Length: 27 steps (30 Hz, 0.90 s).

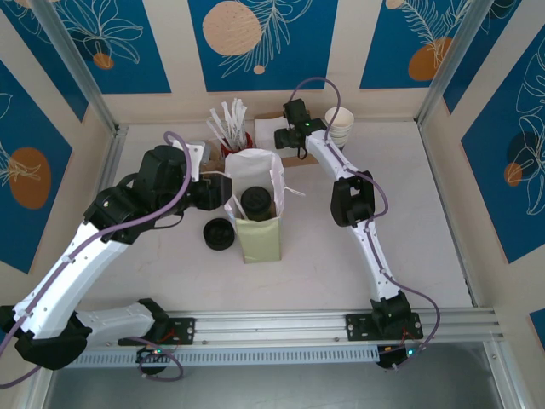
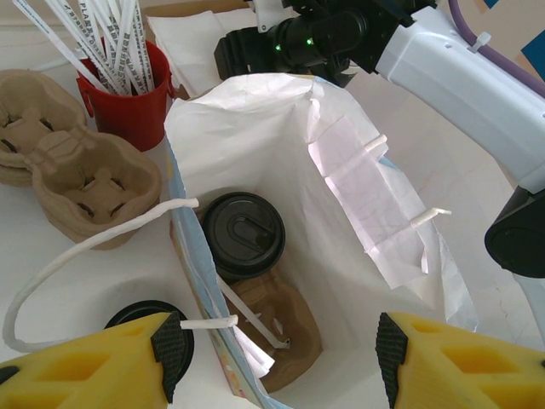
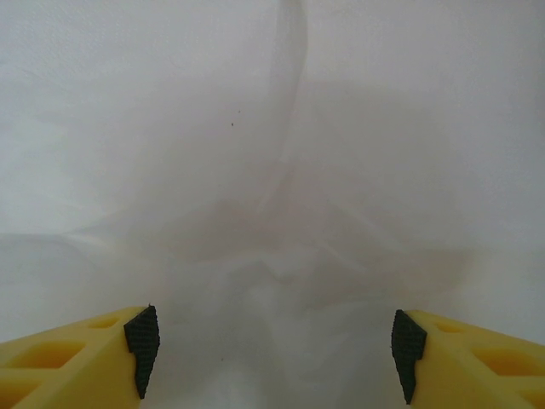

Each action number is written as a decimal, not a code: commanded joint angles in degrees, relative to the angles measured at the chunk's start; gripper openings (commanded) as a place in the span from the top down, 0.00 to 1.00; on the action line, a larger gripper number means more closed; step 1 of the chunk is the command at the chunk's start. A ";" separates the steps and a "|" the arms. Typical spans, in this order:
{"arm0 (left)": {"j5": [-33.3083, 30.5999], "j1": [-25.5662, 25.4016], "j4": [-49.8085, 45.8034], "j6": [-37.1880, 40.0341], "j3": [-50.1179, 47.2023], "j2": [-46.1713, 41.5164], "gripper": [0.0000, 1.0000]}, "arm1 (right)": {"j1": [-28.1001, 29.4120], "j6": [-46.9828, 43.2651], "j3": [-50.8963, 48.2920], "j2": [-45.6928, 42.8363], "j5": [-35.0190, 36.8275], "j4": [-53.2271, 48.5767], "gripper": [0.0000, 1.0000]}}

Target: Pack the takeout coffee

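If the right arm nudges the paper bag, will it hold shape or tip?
The paper bag likely buckles: its walls look thin and creased. Tipping seems less likely: the lidded cup and a cardboard carrier sit in its bottom.

Stock as I count it from my station:

- Paper bag (image 2: 358, 187): one.
- Takeout coffee (image 2: 243, 234): one, lidded.
- Loose black lid (image 1: 219, 233): one.
- Red cup (image 2: 128, 106): one, holding a bundle of wrapped straws (image 2: 111, 34) too crowded for me to count.
- Cardboard cup carriers (image 2: 94, 183): one showing on the bench (image 1: 409, 213), and a second carrier (image 2: 285, 328) inside the bag.
- Stack of white cups (image 1: 339, 126): one; I cannot number the cups in it.
- Pile of white napkins (image 2: 200, 47): one.
- Tools: two, the left tool (image 2: 281, 354) and the right tool (image 3: 274, 349).
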 commanded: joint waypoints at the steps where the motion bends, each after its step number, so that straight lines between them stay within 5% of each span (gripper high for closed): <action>1: -0.46 0.45 1.05 0.00 -0.51 -1.21 0.37 | 0.20 0.26 -0.65 1.71 0.28 -1.06 0.27; 9: -0.44 0.43 0.99 -0.22 -0.77 -1.73 0.37 | 0.10 0.53 -0.81 1.92 -0.20 -1.50 0.34; 17: -0.50 0.43 0.95 -0.17 -1.04 -2.00 0.37 | -0.01 0.34 0.03 1.27 -2.18 -1.72 0.61; 27: -0.46 0.45 1.29 -0.77 -2.40 -2.48 0.37 | 0.32 -0.60 0.97 -1.69 -3.24 -1.02 0.78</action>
